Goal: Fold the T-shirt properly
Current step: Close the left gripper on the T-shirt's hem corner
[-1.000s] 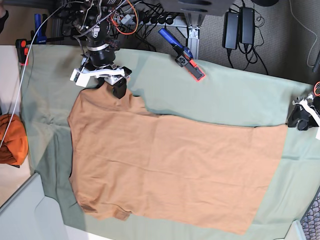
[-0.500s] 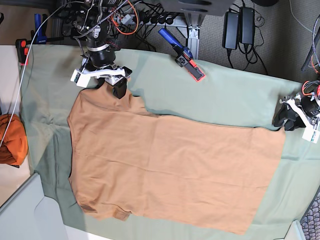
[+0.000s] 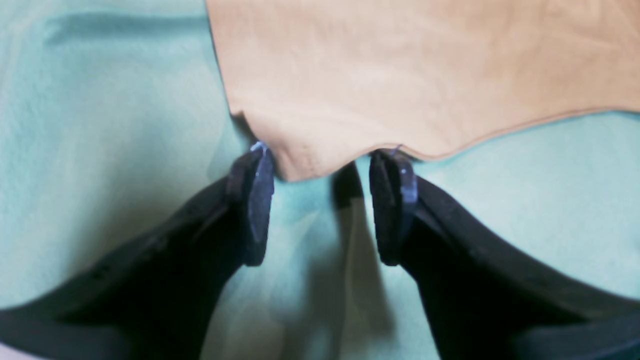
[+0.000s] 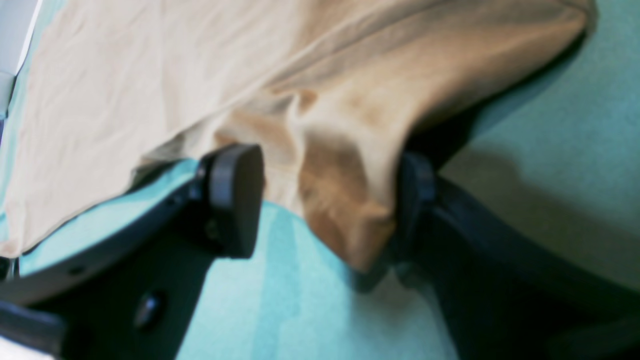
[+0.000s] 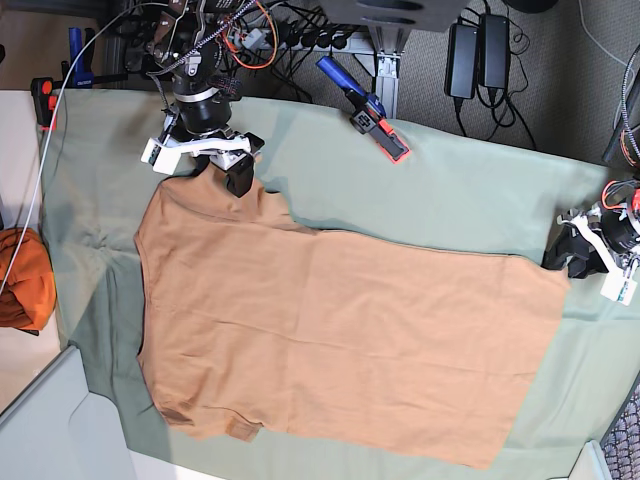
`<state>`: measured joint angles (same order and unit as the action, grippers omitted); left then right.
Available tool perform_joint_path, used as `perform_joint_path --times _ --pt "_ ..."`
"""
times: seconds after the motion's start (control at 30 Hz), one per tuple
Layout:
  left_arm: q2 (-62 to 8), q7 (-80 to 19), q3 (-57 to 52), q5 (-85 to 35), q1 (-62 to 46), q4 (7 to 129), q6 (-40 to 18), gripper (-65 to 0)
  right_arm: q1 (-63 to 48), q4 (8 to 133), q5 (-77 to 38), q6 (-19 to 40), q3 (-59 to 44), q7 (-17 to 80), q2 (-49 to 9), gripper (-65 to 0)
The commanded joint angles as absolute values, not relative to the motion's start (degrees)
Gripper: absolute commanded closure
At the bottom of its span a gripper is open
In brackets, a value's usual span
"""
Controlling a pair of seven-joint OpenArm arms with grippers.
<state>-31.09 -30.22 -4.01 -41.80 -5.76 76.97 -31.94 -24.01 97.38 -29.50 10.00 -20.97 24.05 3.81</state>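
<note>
The tan-orange T-shirt lies spread flat on the green cloth, neck end toward the left of the base view. My right gripper stands at the far sleeve. In its wrist view the jaws are open, and a bunched fold of the T-shirt's sleeve lies between them, touching the right finger. My left gripper is at the far hem corner. Its wrist view shows it open, with the T-shirt's corner just between the fingertips.
A pale sage-green table cloth covers the table. A bright orange cloth bundle sits at the left edge. A blue-and-red clamp lies at the far edge, with cables and power bricks behind it. A grey panel stands at the near left.
In the base view my left gripper has moved left and slightly down, from beside the table edge to the T-shirt's far hem corner. The right arm has stayed put.
</note>
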Motion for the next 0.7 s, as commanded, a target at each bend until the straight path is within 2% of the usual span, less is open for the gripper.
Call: perform_joint_path --times 0.0,0.33,0.67 --pt "-31.81 -28.77 -4.4 -42.65 -4.75 77.45 -31.75 -34.5 -24.62 97.65 -28.91 9.41 -20.93 25.56 3.79 -38.2" --pt "-26.55 -28.77 -4.4 -45.04 3.53 62.39 -30.44 -34.5 -24.84 97.65 -28.86 9.41 -20.93 25.56 3.81 -38.2" --pt "-26.33 -30.94 -4.4 -46.92 4.78 62.08 -30.46 -34.5 -25.54 97.65 -28.88 9.41 -20.93 25.52 3.79 -38.2"
